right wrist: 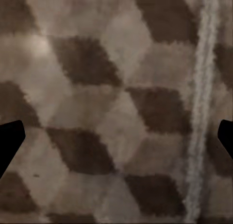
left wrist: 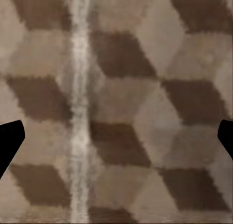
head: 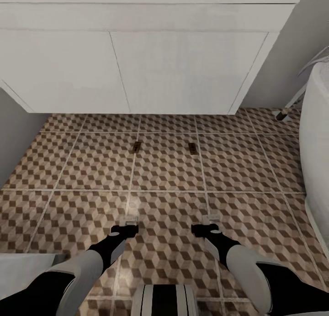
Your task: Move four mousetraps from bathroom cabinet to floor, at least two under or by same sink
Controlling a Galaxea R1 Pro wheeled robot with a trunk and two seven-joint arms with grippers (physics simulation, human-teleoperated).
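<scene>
Two mousetraps (head: pixel 136 147) (head: pixel 193 148) lie on bathroom floor (head: pixel 68 170) near the vanity (head: pixel 137 69); your left gripper (head: pixel 129 221) and right gripper (head: pixel 210 221) spread, empty, low—you risk scraping tiles.

The bathroom floor (head: pixel 164 170) lies open ahead of both arms, broken only by two mousetraps (head: pixel 136 147) (head: pixel 193 148) lying well apart. The white vanity (head: pixel 137 69) blocks the far side, a grey wall (head: pixel 18 133) the left, a bathtub (head: pixel 317 142) the right.
</scene>
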